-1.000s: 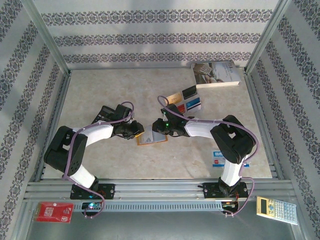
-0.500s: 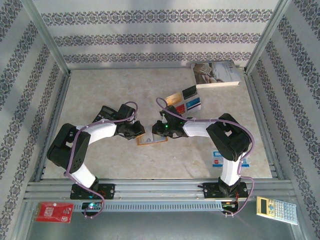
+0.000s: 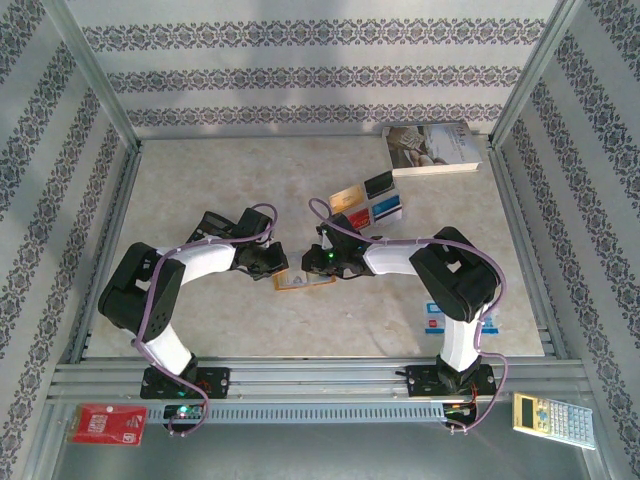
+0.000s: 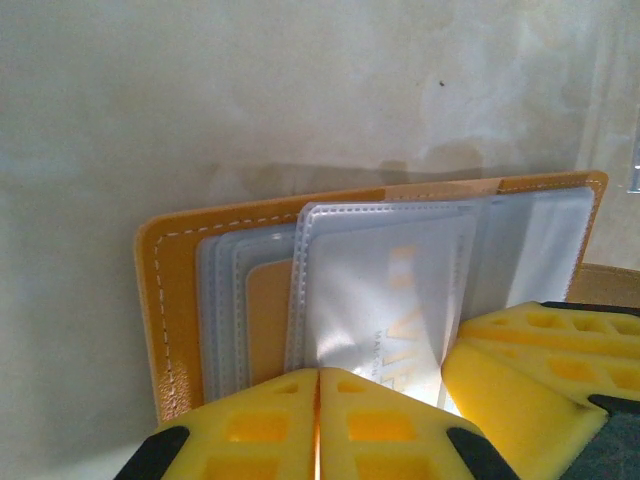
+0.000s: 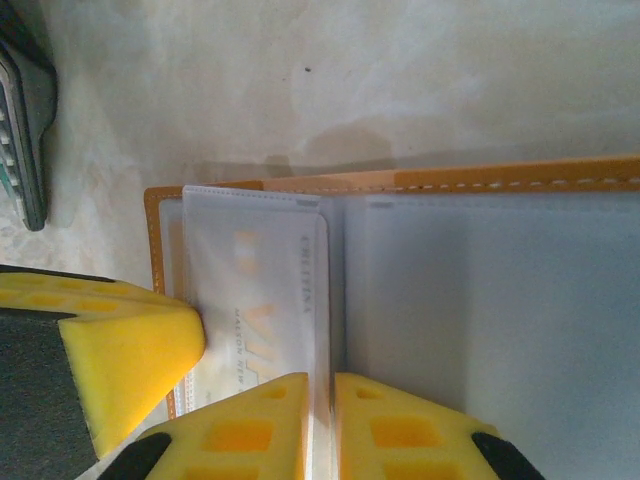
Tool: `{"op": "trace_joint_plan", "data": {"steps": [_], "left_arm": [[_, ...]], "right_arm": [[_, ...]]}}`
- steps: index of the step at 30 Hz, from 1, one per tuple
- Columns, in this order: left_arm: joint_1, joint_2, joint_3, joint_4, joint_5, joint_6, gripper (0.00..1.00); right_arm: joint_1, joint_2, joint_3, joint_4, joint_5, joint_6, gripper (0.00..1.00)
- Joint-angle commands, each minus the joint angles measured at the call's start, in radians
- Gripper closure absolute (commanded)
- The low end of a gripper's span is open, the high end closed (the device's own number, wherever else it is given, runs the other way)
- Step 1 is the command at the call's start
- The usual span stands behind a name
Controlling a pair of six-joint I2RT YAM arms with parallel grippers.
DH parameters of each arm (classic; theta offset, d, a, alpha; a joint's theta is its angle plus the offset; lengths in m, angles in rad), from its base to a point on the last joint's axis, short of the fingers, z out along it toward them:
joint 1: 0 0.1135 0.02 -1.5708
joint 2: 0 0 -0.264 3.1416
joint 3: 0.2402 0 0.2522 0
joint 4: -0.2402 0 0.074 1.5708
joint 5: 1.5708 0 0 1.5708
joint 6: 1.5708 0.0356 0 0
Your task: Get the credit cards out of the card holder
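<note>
Now | tan-orange folding card holder (image 3: 300,282) lying open mid-table between both arms | left gripper (image 4: 318,420) clenching shut at its edge | right gripper (image 5: 320,425) pinching a clear plastic sleeve (image 5: 255,230) carrying a pale card (image 5: 250,320) | likely needing holder pinned flat, card sliding out slowly | loose printed cards (image 3: 366,203) lying just behind right gripper, probably not obstructing

Holder (image 5: 450,182) lies open on pale table (image 5: 400,70): orange rim, white stitching, blue-grey pockets. Right gripper (image 5: 322,388), yellow fingers (image 5: 250,432) pressed together, pinches edge of clear sleeve (image 5: 250,212). Card (image 5: 262,318) with faint orange lettering inside sleeve. Left gripper (image 5: 130,345), one yellow finger, on holder's left end. Dark object (image 5: 25,120) at upper left edge.
</note>
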Motion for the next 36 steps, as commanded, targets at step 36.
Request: {"op": "trace_joint_plan", "data": {"steps": [36], "left_arm": [[-0.013,-0.086,0.013,-0.062,-0.066,0.065,0.80]], "right_arm": [[-0.038,-0.080,-0.082,0.061,0.034,-0.034,0.98]]}}
